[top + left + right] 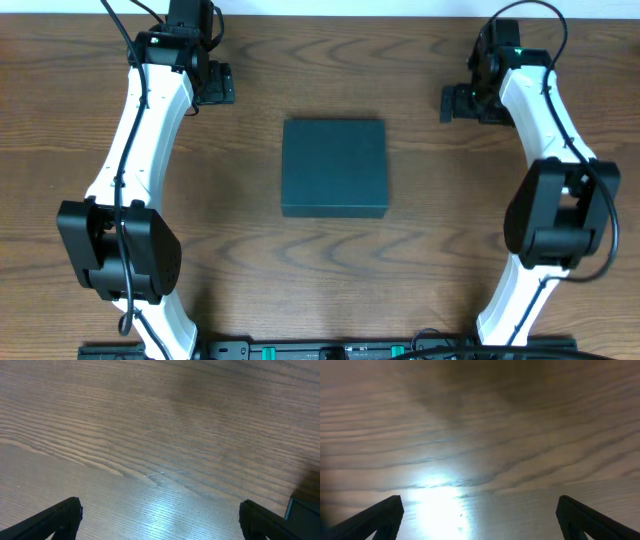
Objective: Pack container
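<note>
The container (pixel 334 165) is a dark teal-black rectangular box lying in the middle of the wooden table, its lid down flat. My left gripper (pixel 216 84) hovers at the far left, well apart from the box, and it is open. In the left wrist view the left gripper (pixel 161 521) has only bare wood between its fingers, and a corner of the container (pixel 303 510) shows at the lower right edge. My right gripper (pixel 454 103) sits at the far right, also open and clear of the box. The right wrist view shows the right gripper (pixel 480 519) over bare wood with a bright glare.
The wooden table (pixel 250 250) carries nothing else that I can see. Both white arms curve along the left and right sides, with their black bases near the front edge.
</note>
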